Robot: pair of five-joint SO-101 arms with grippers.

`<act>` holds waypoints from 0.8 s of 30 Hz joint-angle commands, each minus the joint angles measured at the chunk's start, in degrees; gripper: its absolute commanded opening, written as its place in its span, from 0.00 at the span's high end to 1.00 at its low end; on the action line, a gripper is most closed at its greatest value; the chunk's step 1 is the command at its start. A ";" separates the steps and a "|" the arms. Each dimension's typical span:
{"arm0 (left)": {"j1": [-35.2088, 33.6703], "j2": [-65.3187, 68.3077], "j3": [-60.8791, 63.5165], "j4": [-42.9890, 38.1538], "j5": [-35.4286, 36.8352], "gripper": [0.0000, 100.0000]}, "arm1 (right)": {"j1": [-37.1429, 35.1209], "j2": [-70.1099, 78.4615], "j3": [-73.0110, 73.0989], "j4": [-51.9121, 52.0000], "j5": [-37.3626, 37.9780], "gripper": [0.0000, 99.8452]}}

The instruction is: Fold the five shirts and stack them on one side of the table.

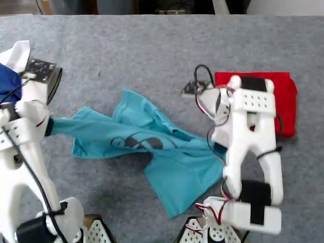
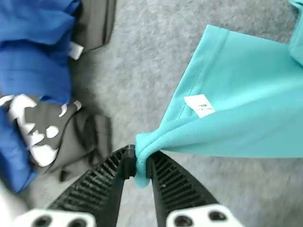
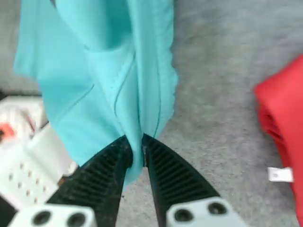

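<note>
1. The teal shirt (image 1: 152, 147) lies crumpled mid-desk (image 1: 126, 45).
2. Your left gripper (image 2: 139, 161) pinches its left end, and your right gripper (image 3: 136, 144) pinches its right.
3. You're likely spreading it; next, draw it flat, then fold.
4. The folded red shirt (image 1: 283, 96) sits near the right edge.

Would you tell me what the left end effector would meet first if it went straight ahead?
Beyond the teal shirt pinched in the left end effector, probably the bare grey table cover; depth unclear.
</note>
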 commanded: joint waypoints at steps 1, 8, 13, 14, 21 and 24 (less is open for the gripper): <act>-3.74 -7.47 -3.03 4.31 -5.63 0.97 | 0.97 -8.40 3.38 0.79 4.40 0.98; -5.85 -22.51 -2.42 12.22 -11.69 0.97 | 1.32 -15.87 -3.21 0.79 4.57 0.88; -6.64 -28.13 -2.42 14.86 -11.60 0.97 | 1.41 -16.31 -11.21 0.97 4.31 0.88; -7.34 -28.22 -2.42 15.03 -11.52 0.97 | 1.41 -16.22 -12.53 0.79 2.99 0.88; -7.52 -28.22 -2.51 14.59 -4.92 0.97 | -16.35 -8.57 -15.43 -4.04 -21.45 0.84; -4.62 -28.22 -2.42 15.03 -2.20 0.97 | -25.05 -1.71 -15.43 -10.90 -30.95 0.83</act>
